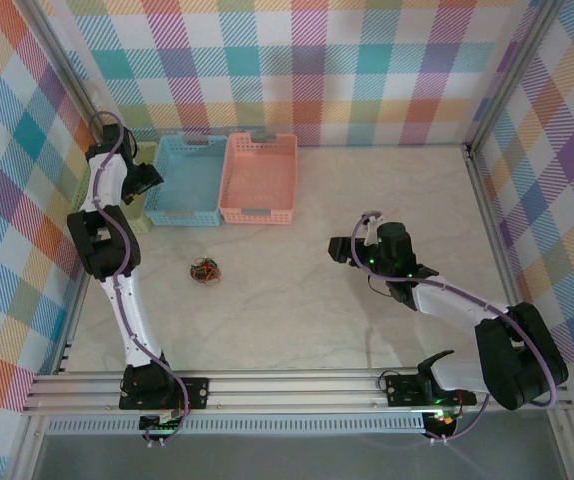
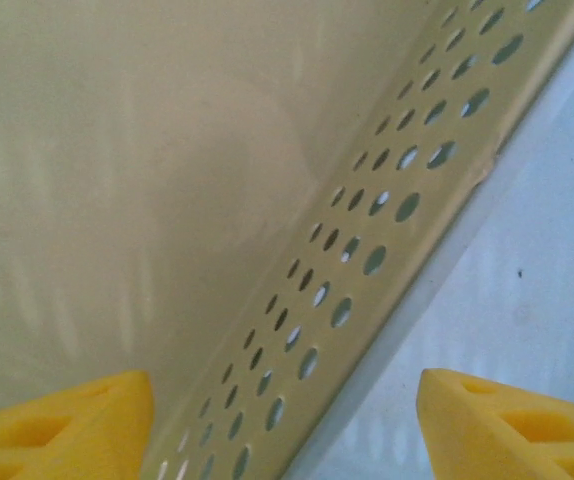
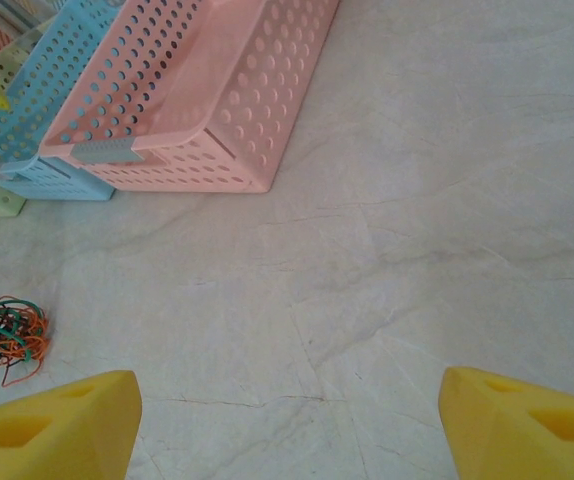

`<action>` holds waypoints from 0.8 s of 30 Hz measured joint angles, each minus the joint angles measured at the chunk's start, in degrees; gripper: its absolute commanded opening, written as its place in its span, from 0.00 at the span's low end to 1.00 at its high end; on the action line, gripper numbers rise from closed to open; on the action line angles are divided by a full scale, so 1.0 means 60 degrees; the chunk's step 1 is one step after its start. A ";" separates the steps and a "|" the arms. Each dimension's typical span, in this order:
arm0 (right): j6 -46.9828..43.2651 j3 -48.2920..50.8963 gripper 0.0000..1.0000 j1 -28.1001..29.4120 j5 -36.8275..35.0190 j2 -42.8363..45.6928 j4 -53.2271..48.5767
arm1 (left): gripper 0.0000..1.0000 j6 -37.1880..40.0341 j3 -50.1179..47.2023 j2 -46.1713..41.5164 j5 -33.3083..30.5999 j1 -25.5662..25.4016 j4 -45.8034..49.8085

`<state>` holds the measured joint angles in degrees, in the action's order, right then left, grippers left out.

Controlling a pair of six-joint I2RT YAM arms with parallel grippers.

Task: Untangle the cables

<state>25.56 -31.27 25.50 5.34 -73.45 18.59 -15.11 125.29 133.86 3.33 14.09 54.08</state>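
On the table (image 1: 297, 320), the left gripper (image 2: 283, 425) hung over the yellow-green basket (image 2: 167, 180), jaws wide and empty. The right gripper (image 3: 287, 410), likewise spread and empty, faced the cables (image 3: 5, 335). They were a compact tangle with no clear long axis, lying well apart to its left.
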 measured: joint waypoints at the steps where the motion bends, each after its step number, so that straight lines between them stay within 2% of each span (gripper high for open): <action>1: -0.0022 0.0000 0.78 0.0000 0.0000 -0.0004 0.0000 | 0.67 0.0000 0.0058 0.0033 0.0113 0.0000 0.0044; 10: -0.0135 -0.0007 0.78 0.0000 -0.0066 -0.0044 0.0000 | 0.42 0.0178 0.0521 0.0189 0.0809 -0.0011 0.0506; 13: -0.0135 -0.0007 0.78 0.0000 -0.0069 -0.0047 0.0000 | 0.41 0.0204 0.0521 0.0208 0.0867 -0.0033 0.0572; 15: -0.0135 -0.0007 0.78 0.0000 -0.0076 -0.0047 0.0000 | 0.36 0.0248 0.0535 0.0237 0.0860 -0.0076 0.0648; 24: -0.0135 -0.0007 0.79 0.0000 -0.0138 -0.0047 0.0000 | 0.36 0.0459 0.0546 0.0306 0.0714 -0.0379 0.0943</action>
<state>24.75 -31.31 25.50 4.51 -73.73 18.59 -12.36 128.57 135.70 7.62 11.81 59.75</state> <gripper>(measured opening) 0.786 0.363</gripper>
